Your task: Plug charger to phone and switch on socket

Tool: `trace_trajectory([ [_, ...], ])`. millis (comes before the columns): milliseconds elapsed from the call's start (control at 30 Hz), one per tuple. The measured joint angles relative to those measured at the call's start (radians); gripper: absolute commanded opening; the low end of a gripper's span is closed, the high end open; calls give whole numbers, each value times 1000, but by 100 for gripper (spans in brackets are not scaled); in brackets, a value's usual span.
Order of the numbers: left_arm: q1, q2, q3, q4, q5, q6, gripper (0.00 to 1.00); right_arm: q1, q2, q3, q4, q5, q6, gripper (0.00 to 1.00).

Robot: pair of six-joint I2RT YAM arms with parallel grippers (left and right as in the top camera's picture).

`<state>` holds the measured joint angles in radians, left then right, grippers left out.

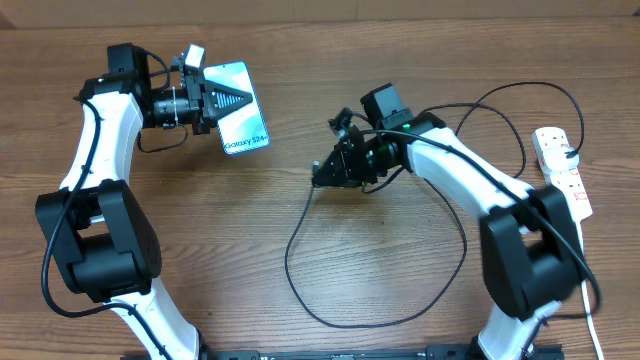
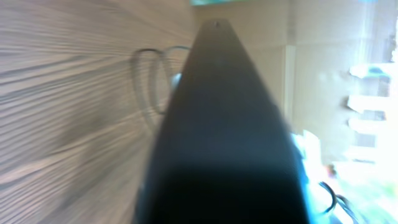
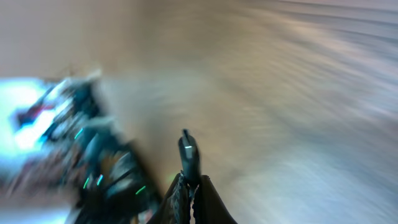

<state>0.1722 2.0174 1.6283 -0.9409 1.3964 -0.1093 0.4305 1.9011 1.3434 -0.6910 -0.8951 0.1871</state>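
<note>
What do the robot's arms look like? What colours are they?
The left arm and the right arm are both smooth white tubes joined by chunky black joints. Thin black wires run along them. The pointy fingers are black.

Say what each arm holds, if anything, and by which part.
Left gripper: the phone, pinched around mid-length from a long edge, one of its fingers across the face. Right gripper: the charger, just behind its tip.
</note>
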Motion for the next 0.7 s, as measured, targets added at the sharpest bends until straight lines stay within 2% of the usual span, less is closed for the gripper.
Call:
trace_trajectory([
  [167,-2,0,0,2,87,28,4,2,-49,0,22,-278,-166,4],
  [333,-16,0,0,3,116,35,4,8,-48,0,56,-385,-204,4],
  [533,-25,0,0,19,125,35,4,27,-48,0,49,-335,-148,4],
  [700,-11,0,0,21,130,35,4,-10,-48,0,-103,-148,-120,4],
])
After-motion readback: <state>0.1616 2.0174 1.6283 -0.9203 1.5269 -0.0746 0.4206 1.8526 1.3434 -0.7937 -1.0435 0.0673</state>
